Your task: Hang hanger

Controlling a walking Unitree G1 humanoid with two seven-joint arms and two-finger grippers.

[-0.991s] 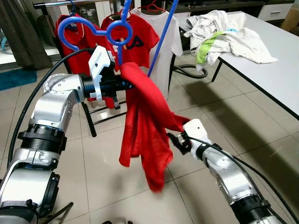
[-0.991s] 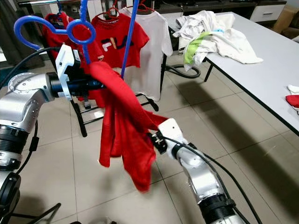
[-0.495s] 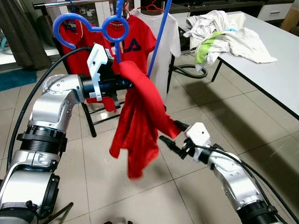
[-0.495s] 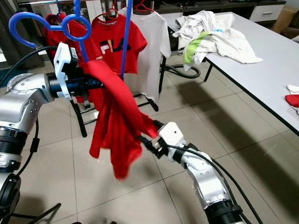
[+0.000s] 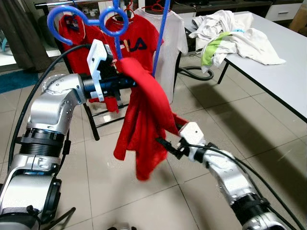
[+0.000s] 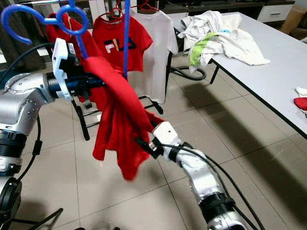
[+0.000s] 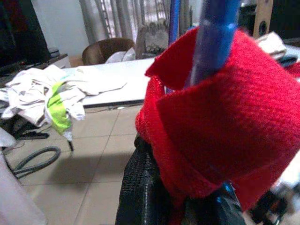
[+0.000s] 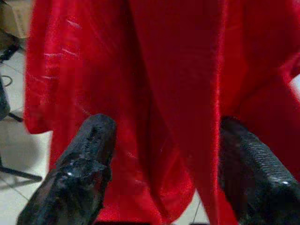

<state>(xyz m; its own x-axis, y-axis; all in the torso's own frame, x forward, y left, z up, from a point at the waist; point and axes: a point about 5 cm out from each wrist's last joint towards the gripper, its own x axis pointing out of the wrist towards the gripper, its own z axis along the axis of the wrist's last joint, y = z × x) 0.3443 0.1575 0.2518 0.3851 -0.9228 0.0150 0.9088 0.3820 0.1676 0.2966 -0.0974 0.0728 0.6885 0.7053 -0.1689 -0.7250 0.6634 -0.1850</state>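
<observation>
Tiled floor, a white table (image 5: pixel 283 76) off to the right with a heap of laundry (image 5: pixel 230 36) on it, and a clothes rack (image 5: pixel 91 112) at the back already carrying a red FILA tee (image 5: pixel 136 43) (logo's readable across the chest) plus a white tee (image 5: pixel 172 45).

The blue hanger (image 5: pixel 103 17) is up in front of the rack, with a loose red shirt (image 5: pixel 144 124) draped over it. The left gripper (image 5: pixel 125 82) is pressed together on the shirt's shoulder and the end of the hanger's arm beneath it; its wrist view shows the black fingers (image 7: pixel 140 197) pinched under bunched red fabric with the blue bar poking through. The right gripper (image 5: pixel 168 144) sits low against the hanging cloth with its fingers spread wide, red fabric between them.

My guess on handling: the shirt's light and floppy, so it'll swing and could slide off. The hanger is stiff plastic, so holding it by the stem near the hook seems smartest. No other readable writing.
</observation>
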